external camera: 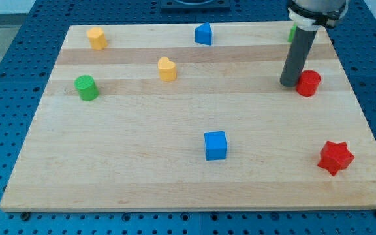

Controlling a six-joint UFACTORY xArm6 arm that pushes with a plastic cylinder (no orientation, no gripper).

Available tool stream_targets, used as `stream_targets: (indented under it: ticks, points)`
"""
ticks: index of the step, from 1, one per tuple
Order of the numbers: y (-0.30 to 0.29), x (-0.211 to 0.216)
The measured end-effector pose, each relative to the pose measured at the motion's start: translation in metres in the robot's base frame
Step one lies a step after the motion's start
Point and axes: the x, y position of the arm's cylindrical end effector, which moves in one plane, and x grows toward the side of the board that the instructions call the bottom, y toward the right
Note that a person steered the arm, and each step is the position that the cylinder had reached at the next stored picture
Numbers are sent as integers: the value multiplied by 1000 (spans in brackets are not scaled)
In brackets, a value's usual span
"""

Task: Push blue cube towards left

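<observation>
Rod ends in my tip [287,83], no pincer on this rig so no spread or pinch to report; tip sits just left of the red cylinder [309,83], near the bench's [109,170] right side w/ a green block [292,32] partly hidden behind the rod. Blue cube [215,145] lies well apart, lower centre, toward view's bottom-left of tip. Others: red star [335,157] bottom right, blue wedge-like block [203,33] top centre, yellow blocks [167,68] & [96,38], green cylinder [86,87] at left.

— What sits along the top of the wooden tabletop [142,163]?
— A yellow block [96,38], a blue triangular block [203,33], a green sliver [292,32].
— Lower down?
— A yellow heart [167,68], green cylinder [86,87], red cylinder [309,83], red star [335,157].
</observation>
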Motion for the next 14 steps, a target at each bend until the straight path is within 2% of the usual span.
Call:
stream_targets:
  ticks: [2, 3, 4, 6, 9, 10, 12, 14]
  points:
    - [2, 0]
    - [-34, 16]
    - [-63, 50]
    - [-70, 111]
    - [-154, 162]
    - [-184, 164]
    - [-194, 148]
    - [-236, 144]
